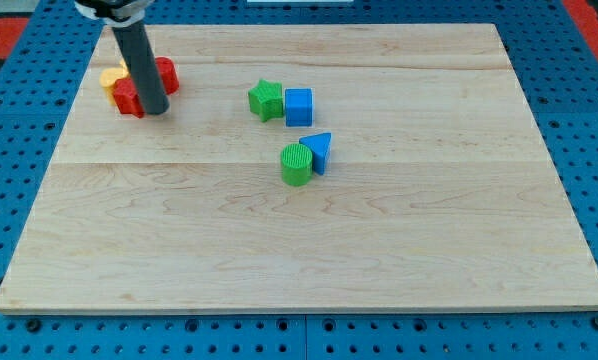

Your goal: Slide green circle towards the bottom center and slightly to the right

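The table [309, 250] is pale wood, with no label or writing readable anywhere. No pincer exists here to be apart or together: my tip [157, 111] rests among red and yellow blocks. Well off to its right and lower sits the green circle [296, 164], touching a blue triangle [320, 150]. It looks light, rigid and easy-sliding; I'd push from its upper-left side.
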